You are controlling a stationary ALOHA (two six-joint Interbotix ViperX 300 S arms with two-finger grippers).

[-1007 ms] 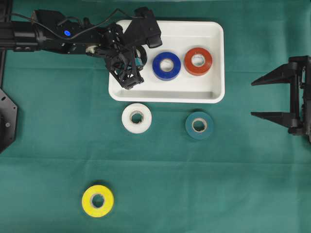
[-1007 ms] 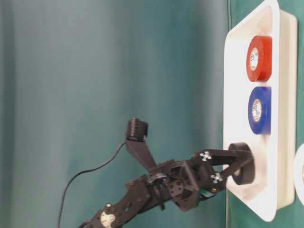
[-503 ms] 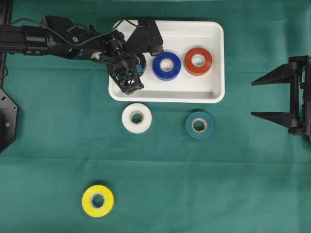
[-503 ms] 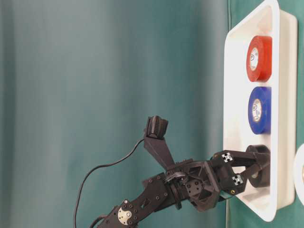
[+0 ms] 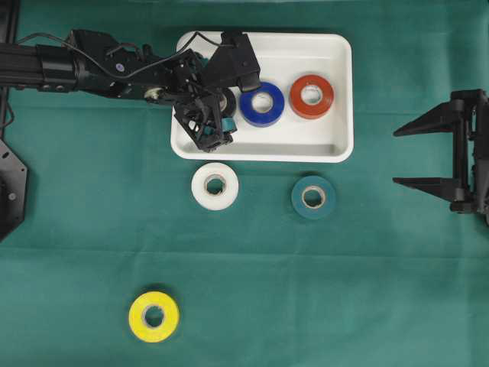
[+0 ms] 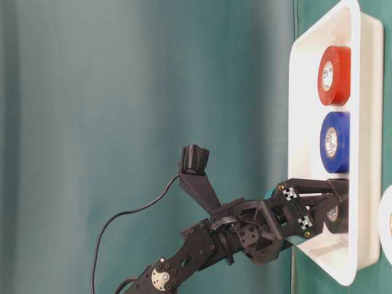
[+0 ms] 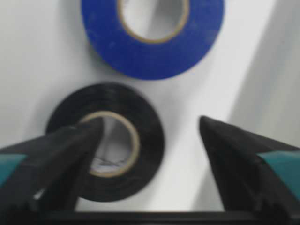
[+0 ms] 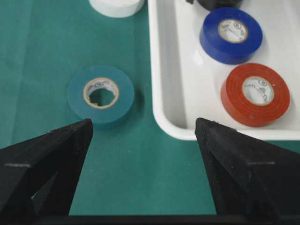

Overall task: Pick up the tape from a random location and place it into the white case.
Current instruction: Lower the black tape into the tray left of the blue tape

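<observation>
The setting was a laboratory-type robot test bench rather than a home or shop. A green cloth (image 5: 321, 290) covered the whole work surface, and a matching green backdrop (image 6: 135, 92) closed off the area behind it. Two black, skeletal robot arms with exposed cabling were mounted at opposite edges. The items present were trial props only: a white case (image 5: 340, 92) and plain tape rolls in assorted colours, such as a yellow roll (image 5: 153, 316) and a teal roll (image 5: 312, 198), laid well apart.
</observation>
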